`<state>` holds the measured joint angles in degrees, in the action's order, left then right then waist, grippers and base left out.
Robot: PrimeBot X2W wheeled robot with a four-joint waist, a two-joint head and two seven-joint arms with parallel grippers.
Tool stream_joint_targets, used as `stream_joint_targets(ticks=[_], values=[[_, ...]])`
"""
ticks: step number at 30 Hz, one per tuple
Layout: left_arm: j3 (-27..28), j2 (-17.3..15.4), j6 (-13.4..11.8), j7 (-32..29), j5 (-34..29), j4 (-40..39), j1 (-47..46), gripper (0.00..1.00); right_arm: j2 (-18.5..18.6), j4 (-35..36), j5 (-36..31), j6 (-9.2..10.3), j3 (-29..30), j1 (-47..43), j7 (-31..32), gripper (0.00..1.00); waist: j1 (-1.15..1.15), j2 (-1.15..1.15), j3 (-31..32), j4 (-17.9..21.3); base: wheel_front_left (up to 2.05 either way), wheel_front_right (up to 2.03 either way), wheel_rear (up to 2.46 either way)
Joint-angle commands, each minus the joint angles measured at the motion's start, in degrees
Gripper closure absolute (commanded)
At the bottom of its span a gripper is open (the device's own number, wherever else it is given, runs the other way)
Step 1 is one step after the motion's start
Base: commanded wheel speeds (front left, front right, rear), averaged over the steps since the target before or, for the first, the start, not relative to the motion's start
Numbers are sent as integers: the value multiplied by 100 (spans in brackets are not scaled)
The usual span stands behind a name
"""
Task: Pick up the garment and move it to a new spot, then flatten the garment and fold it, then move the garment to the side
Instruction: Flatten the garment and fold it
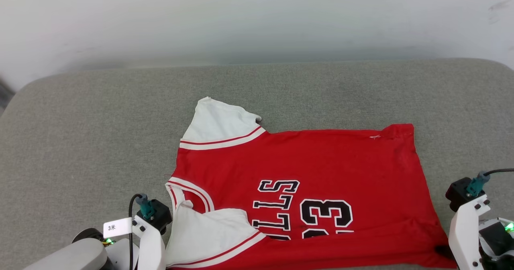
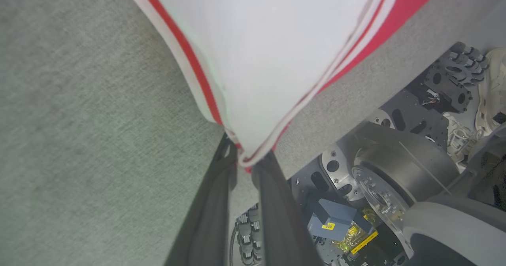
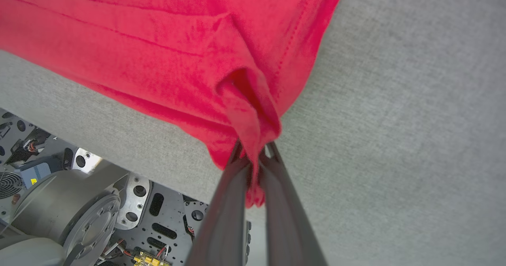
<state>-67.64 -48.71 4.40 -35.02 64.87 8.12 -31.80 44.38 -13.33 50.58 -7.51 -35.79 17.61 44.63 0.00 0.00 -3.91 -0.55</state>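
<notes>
- Pale and close at the bottom corners of the head view sit the left arm's wrist (image 1: 148, 238) and the right arm's wrist (image 1: 466, 230), each topped by a black block with a teal plug. Their fingers are cut off or hidden by cloth.
- Between them the garment (image 1: 321, 169) lies spread on the grey cushion (image 1: 80, 141), collar to the left and hem to the right. Its near edge runs out of frame.
- Its near white sleeve (image 1: 209, 234) is folded onto the front and the folded-over red side of the body covers part of the black lettering.
- A pale wall (image 1: 241, 17) rises beyond the cushion's far edge.
- From the left wrist, the left gripper (image 2: 245, 159) is pinched on the tip of the sleeve's red-and-white trim. Cushion lies to one side, and the robot base (image 2: 379, 171) shows past the cushion's edge. A pale shape at the frame's edge is too cropped to identify.
- From the right wrist, the right gripper (image 3: 255, 155) is clamped on a bunched red hem corner, and the fold hides the fingertips. Cushion and base plates surround it.
</notes>
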Motion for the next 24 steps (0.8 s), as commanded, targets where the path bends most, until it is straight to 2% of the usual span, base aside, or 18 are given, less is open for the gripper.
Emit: stream_joint_targets(ticks=[1,2,3,7,11,18,24], values=[[-15,9,-56,48,-35,36,77,100,-47,-88,-69,4,16,-91,-50,100,0,0,-35,4,0,0,0],[1,38,-74,93,-30,66,94,83,-79,-132,-95,4,33,-108,-91,63,0,0,-44,-1,0,0,0],[32,65,-100,159,-46,86,90,0,-116,-154,-114,4,52,-117,-155,0,0,0,-46,-8,0,0,0],[97,49,-121,288,-122,115,-27,0,-223,-87,-194,3,123,-93,-539,0,0,0,13,-29,0,0,0],[240,-69,-133,464,-170,-9,-156,0,-299,-3,-397,4,349,-53,-1282,0,0,0,152,-36,0,0,0],[677,-255,-253,1152,-560,-198,-611,0,-723,158,-1118,3,1217,-140,-2935,0,0,0,231,63,0,0,0],[973,-105,-378,1549,-934,54,-1184,0,-1258,647,-1877,4,2134,-368,-3812,0,0,0,-15,251,0,0,0]])
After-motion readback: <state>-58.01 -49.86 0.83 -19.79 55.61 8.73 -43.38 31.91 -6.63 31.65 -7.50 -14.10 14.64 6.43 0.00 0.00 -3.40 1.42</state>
